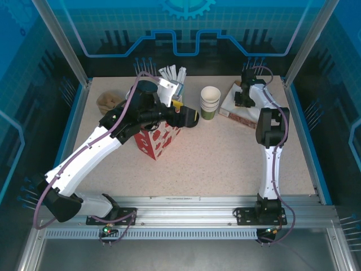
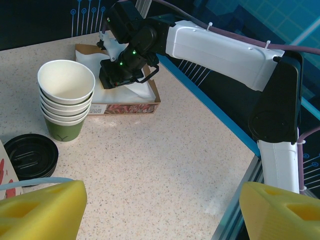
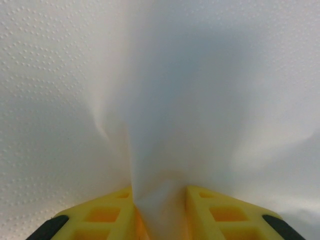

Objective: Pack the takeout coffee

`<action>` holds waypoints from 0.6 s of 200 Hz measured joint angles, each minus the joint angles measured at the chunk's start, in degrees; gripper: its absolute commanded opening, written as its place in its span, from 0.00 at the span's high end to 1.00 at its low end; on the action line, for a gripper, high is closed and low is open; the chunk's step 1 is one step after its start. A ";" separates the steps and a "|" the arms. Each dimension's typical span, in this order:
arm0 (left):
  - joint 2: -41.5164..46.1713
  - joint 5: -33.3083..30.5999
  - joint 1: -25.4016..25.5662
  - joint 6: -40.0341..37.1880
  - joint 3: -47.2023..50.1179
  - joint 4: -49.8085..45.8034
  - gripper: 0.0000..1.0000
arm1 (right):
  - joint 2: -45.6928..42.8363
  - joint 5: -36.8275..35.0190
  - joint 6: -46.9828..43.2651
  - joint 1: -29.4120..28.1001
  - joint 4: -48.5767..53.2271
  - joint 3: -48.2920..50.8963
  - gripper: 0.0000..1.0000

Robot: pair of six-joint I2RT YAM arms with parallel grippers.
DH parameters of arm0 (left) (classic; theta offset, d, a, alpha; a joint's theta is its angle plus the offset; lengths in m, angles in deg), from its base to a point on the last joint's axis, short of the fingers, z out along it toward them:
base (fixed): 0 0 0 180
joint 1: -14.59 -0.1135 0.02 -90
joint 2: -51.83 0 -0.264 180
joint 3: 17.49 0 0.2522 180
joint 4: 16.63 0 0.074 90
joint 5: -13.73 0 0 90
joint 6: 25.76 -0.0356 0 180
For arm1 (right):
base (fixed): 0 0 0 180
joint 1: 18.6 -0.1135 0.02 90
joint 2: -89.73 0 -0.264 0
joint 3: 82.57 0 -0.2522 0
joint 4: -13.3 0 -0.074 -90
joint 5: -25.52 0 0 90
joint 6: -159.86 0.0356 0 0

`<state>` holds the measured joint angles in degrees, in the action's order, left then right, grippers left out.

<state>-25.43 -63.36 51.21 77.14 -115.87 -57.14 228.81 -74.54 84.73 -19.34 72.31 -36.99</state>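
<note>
Of the takeout coffee, the black lid [image 2: 30, 156] lies flat on the counter [image 2: 165, 165] just ahead of the left fingers [image 2: 42, 210], toward their left, and the cup I cannot make out. Those fingers stand wide open and empty, and a flat lid offers little to bite, so they may skid off it or shove it into the stack of cups [image 2: 65, 100] just beyond. Farther ahead, the right fingers [image 3: 220, 212] are closing on a fold of white napkin [image 3: 160, 100] over the napkin box [image 2: 127, 106], where a pull may drag extra sheets.
</note>
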 measured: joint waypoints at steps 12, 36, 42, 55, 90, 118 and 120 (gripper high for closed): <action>0.00 0.00 0.00 -0.02 0.00 0.00 0.19 | 0.00 0.02 -0.17 0.04 0.26 -0.28 0.74; 0.00 0.00 0.00 -0.79 0.00 0.00 0.19 | -0.39 0.02 -0.50 0.04 0.61 -0.66 0.77; 0.00 0.00 0.00 -0.87 0.00 0.00 0.19 | -0.61 0.04 -0.52 0.04 0.70 -0.66 0.78; 0.00 -0.02 0.00 -1.03 0.00 0.00 0.19 | -1.03 0.04 -0.57 0.04 0.83 -0.81 0.79; 0.00 -0.04 0.00 -1.05 0.02 0.00 0.18 | -2.43 0.13 -0.83 0.04 1.18 -0.96 0.83; 0.00 -0.17 0.00 -1.05 0.02 0.00 0.18 | -3.45 0.22 -0.98 0.04 1.62 -1.22 0.87; 0.00 -0.17 0.00 -1.05 0.02 0.00 0.18 | -3.61 0.24 -1.01 0.04 1.68 -1.22 0.87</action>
<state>-25.43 -63.54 51.21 76.09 -115.85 -57.14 225.21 -74.30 83.73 -19.29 74.00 -38.21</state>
